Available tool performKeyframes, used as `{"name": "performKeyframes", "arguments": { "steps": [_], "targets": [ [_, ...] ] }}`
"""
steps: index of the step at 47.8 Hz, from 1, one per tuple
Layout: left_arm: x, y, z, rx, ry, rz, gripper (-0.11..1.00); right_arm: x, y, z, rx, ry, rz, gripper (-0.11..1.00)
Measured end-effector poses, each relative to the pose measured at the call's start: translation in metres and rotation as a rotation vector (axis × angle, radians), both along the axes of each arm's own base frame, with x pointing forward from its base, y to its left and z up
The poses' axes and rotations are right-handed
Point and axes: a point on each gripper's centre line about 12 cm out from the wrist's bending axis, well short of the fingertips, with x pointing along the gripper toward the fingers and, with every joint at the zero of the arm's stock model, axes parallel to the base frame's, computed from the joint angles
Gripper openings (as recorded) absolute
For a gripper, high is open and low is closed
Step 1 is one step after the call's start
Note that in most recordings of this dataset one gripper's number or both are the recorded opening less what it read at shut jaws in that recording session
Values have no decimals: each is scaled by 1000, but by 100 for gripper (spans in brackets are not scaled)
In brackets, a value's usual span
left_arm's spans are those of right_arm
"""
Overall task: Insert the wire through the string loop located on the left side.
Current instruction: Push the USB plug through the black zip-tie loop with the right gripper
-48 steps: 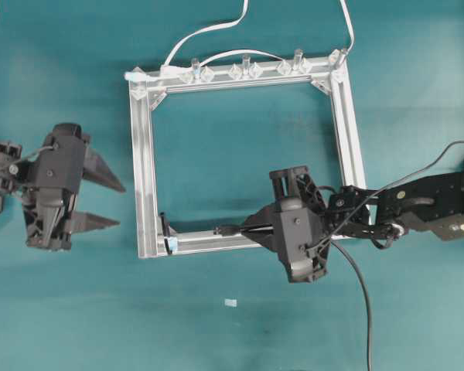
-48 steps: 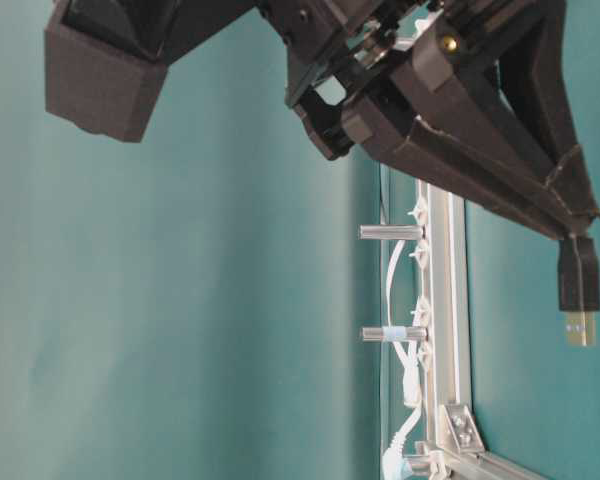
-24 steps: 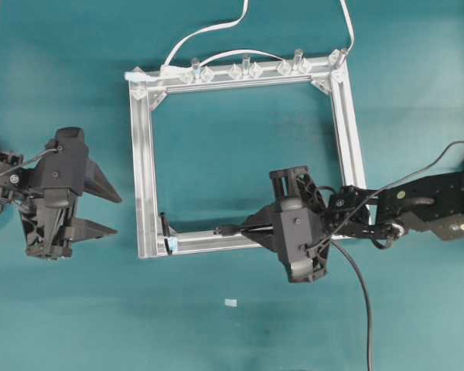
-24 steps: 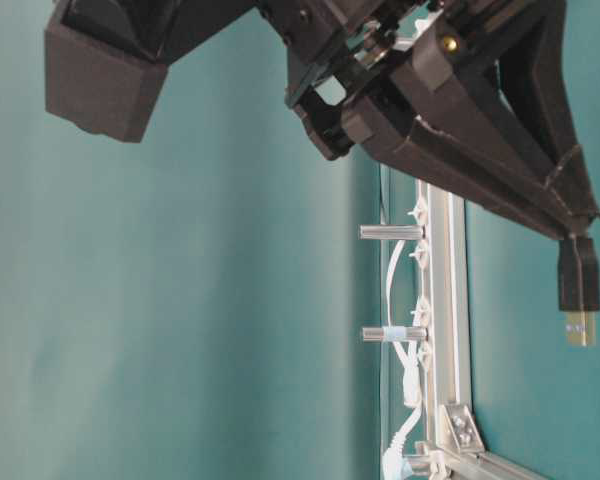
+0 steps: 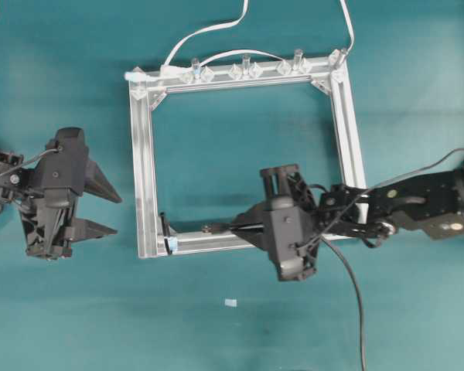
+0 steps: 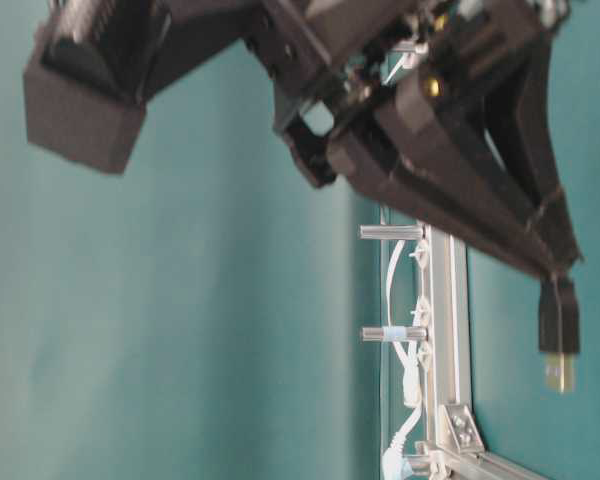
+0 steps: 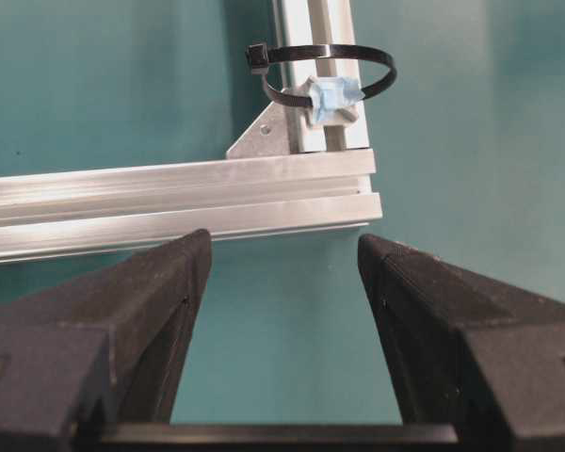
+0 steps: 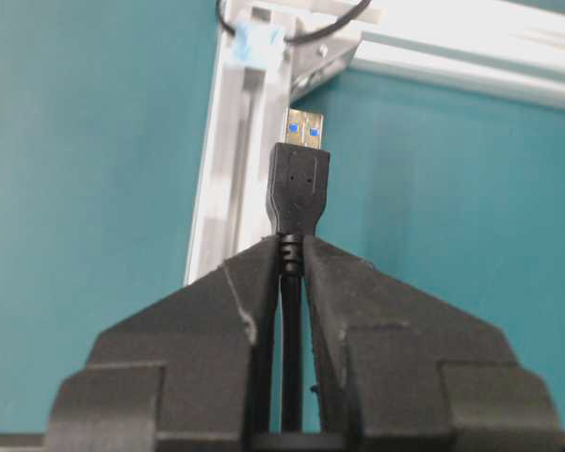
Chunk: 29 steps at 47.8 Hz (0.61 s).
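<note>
The wire (image 5: 354, 297) is a thin black cable ending in a dark plug (image 8: 299, 184) with a silvery tip (image 5: 206, 228). My right gripper (image 5: 236, 226) is shut on the cable just behind the plug (image 6: 558, 320), which points left along the near rail of the aluminium frame (image 5: 143, 154). The string loop (image 5: 165, 229) stands upright at the frame's near left corner on a light-blue base (image 7: 331, 97), a short gap ahead of the tip. Beyond the plug sits that blue base (image 8: 257, 40). My left gripper (image 5: 116, 213) is open outside the frame's left rail, facing the loop (image 7: 325, 68), nothing between its fingers.
White cables (image 5: 209, 31) run along the far rail among upright posts (image 5: 245, 60) and clear clips (image 5: 205, 75). A small white scrap (image 5: 230, 302) lies on the teal table in front of the frame. The black wire trails off toward the front right.
My right gripper has carried the plug leftward along the near rail, closer to the loop. The left gripper shifted slightly at first, then held still.
</note>
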Motion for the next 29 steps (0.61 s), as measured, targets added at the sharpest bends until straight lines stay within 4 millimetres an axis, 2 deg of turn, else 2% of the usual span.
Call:
{"name": "performKeyframes", "arguments": {
  "steps": [29],
  "targets": [
    [0, 0, -1, 0, 2, 0, 67, 37, 8, -3, -5, -1, 35, 11]
  ]
}}
